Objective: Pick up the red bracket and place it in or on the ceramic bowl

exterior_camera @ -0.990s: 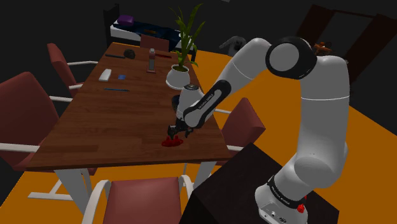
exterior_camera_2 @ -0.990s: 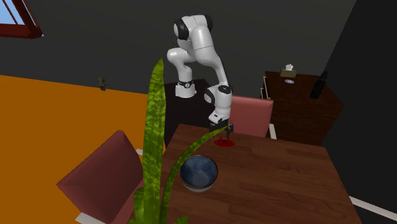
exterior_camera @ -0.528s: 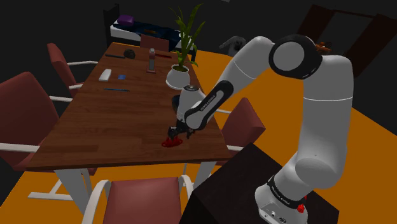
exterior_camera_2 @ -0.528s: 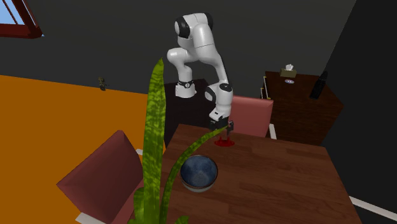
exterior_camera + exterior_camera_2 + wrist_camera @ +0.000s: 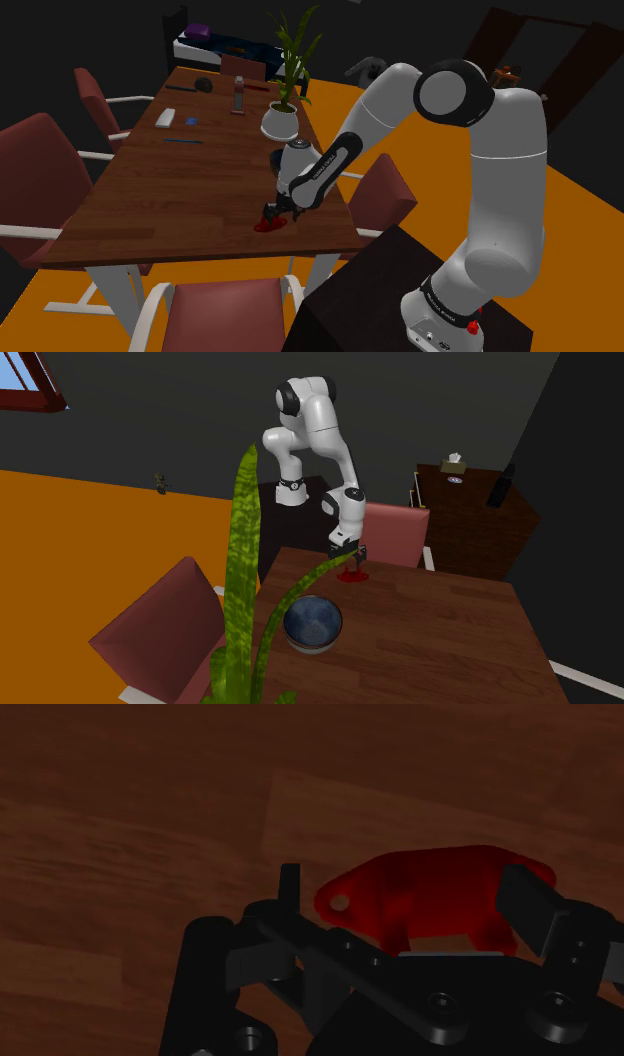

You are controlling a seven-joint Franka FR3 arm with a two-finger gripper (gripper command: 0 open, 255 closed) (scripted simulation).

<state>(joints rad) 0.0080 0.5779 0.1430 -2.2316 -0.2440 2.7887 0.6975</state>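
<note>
A dark wooden table [image 5: 170, 200] takes up most of the scene, with red chairs [image 5: 35, 165] drawn up around it. The white arm [image 5: 500, 170] is stretched out from the stand over the table's corner nearest the stand, with the wrist bent down toward the top. A potted plant [image 5: 285, 70] is set against the long edge on the stand's side. The bowl [image 5: 312, 623], bluish inside with a pale rim, is placed beside the plant near that same long edge, and nothing is seen in it.

The black gripper [image 5: 271, 209] is lowered almost to the wood close to that corner. In the wrist view its fingers [image 5: 527, 902] are held apart, with the red bracket [image 5: 425, 892] lying flat on the table between them. A sliver of wood can be made out between the bracket and one finger, so the bracket is judged not to be clamped yet.

The approach is judged to be finished, since the gripper is brought down and lined up around the bracket. The rest is judged not yet done. The fingers have to be closed on the bracket, and it has to be lifted clear of the table. It then has to be carried along the long edge to the bowl and let go over it. The task is therefore judged to be in its early part.
</note>
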